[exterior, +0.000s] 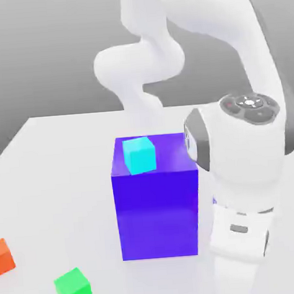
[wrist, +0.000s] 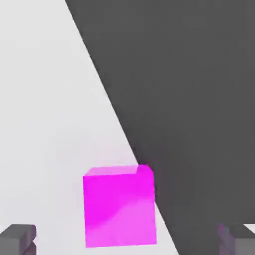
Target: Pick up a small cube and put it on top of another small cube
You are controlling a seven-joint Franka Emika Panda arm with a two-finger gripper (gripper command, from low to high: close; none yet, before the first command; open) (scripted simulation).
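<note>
The small magenta-pink cube [wrist: 119, 206] rests on the white table, right at the table's edge [wrist: 114, 109]. My gripper [wrist: 128, 241] is open, one dark fingertip [wrist: 17, 239] on each side of the cube with a wide gap and no contact. The small green cube [exterior: 73, 289] sits on the table at the front of the exterior view's left. My white hand [exterior: 240, 232] hangs low on the exterior view's right of the big block, far from the green cube.
A big blue-purple block [exterior: 157, 204] stands mid-table with a small cyan cube [exterior: 139, 154] on top. A small orange cube [exterior: 2, 256] lies at the exterior view's left edge. Dark floor [wrist: 199, 99] lies beyond the table's edge beside the magenta cube.
</note>
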